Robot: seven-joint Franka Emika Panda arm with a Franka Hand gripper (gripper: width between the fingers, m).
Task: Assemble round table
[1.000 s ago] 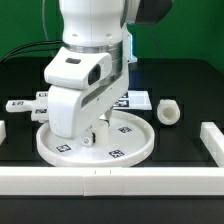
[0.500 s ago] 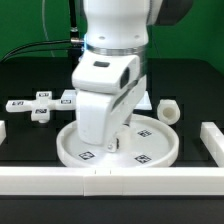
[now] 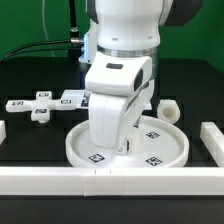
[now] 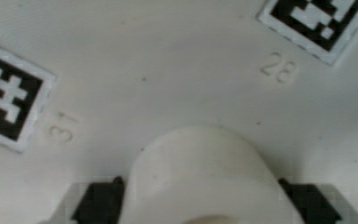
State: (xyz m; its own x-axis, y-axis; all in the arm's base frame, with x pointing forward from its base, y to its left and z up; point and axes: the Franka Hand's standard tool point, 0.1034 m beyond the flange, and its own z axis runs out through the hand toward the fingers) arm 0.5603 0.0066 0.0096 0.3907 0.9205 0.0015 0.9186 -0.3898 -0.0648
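Observation:
The large round rimmed disc [image 3: 76, 148] lies flat on the black table, near the front rail. My gripper [image 3: 118, 148] is down at the disc's middle. In the wrist view the two dark fingers [image 4: 101, 200] stand either side of a white rounded boss [image 4: 197, 170] rising from the disc's face [image 4: 158, 80], and my gripper [image 4: 201, 205] is shut on it. Square tags show on the disc. The short thick post [image 3: 168, 110] stands at the exterior view's right, just behind the disc. The cross-shaped piece [image 3: 40, 104] lies at the exterior view's left.
White border rails run along the front [image 3: 110, 181], the exterior view's right [image 3: 212, 136] and left [image 3: 3, 131]. A green wall stands behind the table. The arm hides the middle of the table behind the disc.
My gripper and the disc have slid together toward the exterior view's right, closer to the post. The cross-shaped piece and the post have stayed put.

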